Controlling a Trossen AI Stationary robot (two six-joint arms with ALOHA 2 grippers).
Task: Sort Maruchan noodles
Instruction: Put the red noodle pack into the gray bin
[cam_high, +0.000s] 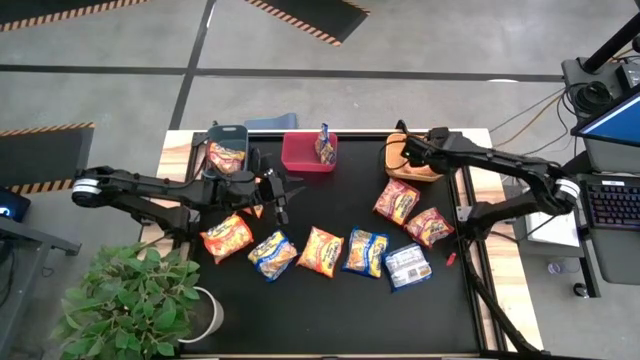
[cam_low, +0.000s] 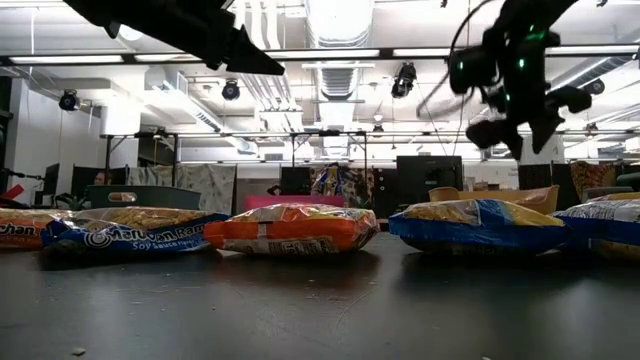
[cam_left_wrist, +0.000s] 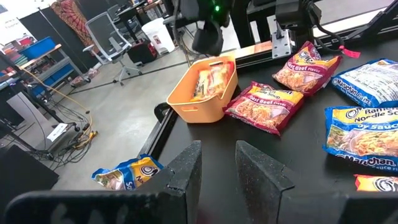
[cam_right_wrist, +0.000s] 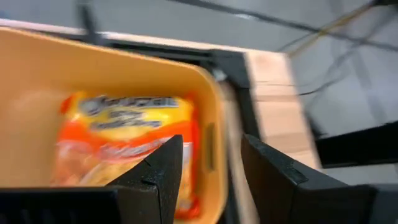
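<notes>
Overhead, right gripper (cam_right_wrist: 211, 168) jaws hang parted, empty, above the orange bin (cam_right_wrist: 214, 134); left gripper (cam_left_wrist: 217, 171) jaws likewise.

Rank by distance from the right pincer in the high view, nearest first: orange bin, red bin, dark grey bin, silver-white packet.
From the right pincer, open and empty over the orange bin:
1. Orange bin: directly under it, back right of the table.
2. Red bin: back centre.
3. Silver-white packet: front right.
4. Dark grey bin: back left.
</notes>
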